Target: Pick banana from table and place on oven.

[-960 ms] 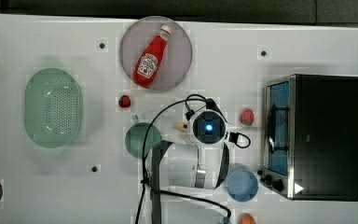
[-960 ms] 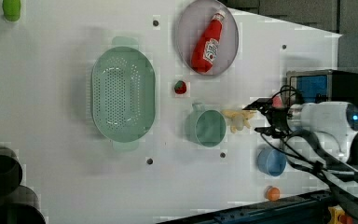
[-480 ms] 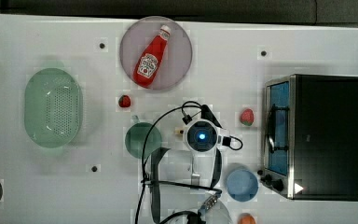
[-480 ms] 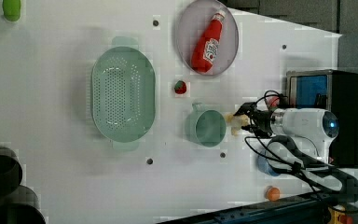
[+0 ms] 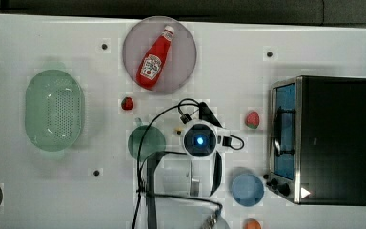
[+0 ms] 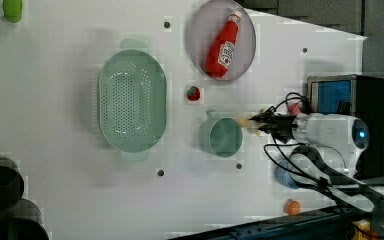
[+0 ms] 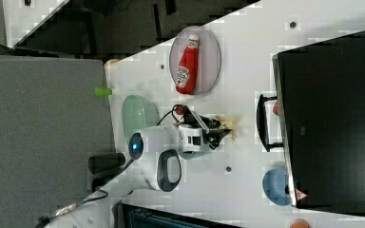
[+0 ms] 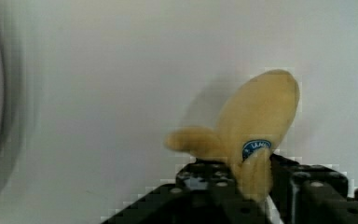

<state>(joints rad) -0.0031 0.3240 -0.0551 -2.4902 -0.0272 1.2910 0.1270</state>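
Since the banana (image 8: pixel 256 126) sits between the black fingers (image 8: pixel 303 186), gripper (image 8: pixel 249 184) looks clamped on it, low on table (image 5: pixel 267 28); oven (image 5: pixel 336 138) is clear.

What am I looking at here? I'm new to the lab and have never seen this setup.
It's a robot arm, filmed by three room cameras and one on its wrist. Its gripper sits around a toy banana, fingers on both sides. On the white table lie a ketchup bottle on a plate, a green colander, a green cup, two strawberries, a blue bowl and a toaster oven.
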